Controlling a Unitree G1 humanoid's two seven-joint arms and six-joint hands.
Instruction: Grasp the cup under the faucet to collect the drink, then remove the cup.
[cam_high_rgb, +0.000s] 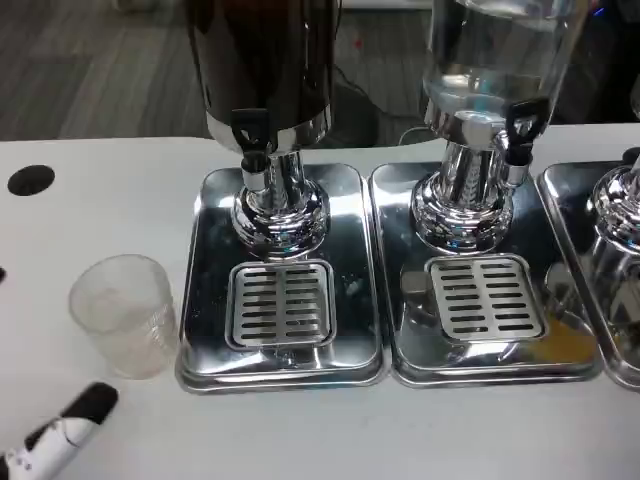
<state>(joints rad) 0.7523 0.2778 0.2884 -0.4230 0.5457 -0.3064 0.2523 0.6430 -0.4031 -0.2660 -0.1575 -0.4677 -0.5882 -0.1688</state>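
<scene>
A clear plastic cup (125, 315) stands upright on the white table, just left of the left steel drip tray (210, 250). It is not under the dark dispenser's faucet (252, 148), which hangs over the slotted grate (280, 303). Only a black-and-white finger of my left hand (60, 432) shows at the bottom left corner. It lies below and left of the cup, apart from it and holding nothing that I can see.
A second dispenser with clear liquid (495, 60) stands on the middle tray (395, 300), its faucet (520, 128) over another grate. A third tray (610, 340) is cut off at the right edge. A black hole (30, 180) marks the table's far left.
</scene>
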